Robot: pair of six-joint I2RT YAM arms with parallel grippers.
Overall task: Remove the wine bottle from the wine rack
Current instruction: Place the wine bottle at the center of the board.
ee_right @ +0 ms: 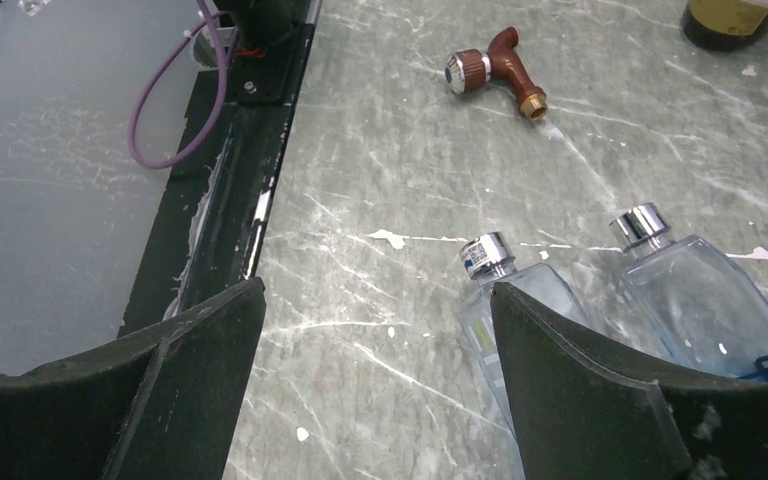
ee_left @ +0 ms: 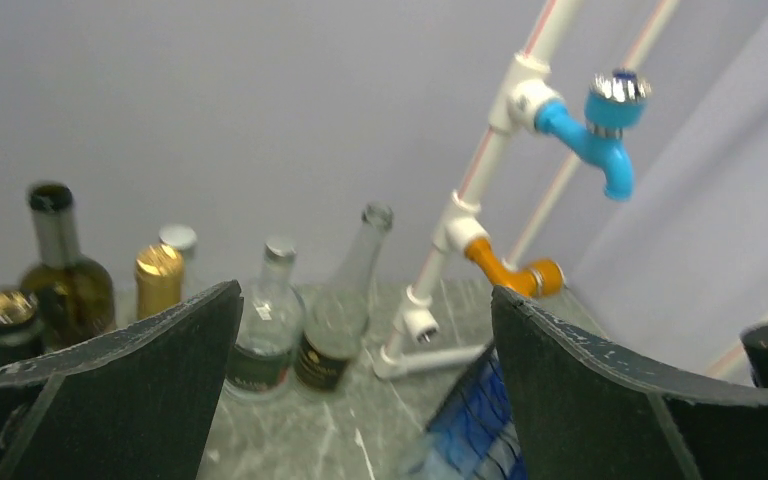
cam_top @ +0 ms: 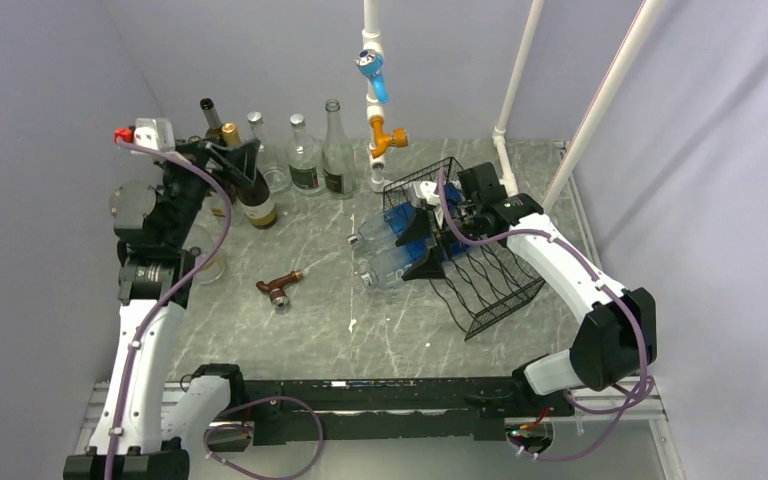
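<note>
Left gripper (cam_top: 240,160) upper left, beside standing bottles (cam_top: 305,165), fingers spread, empty. Right gripper (cam_top: 425,225) at rack (cam_top: 490,290), centre-right, released. Two clear bottles (cam_top: 385,265) lying in rack.

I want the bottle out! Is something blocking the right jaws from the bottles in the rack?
Nothing visible does. The right gripper hangs open just above the two clear bottles lying in the wine rack.
</note>
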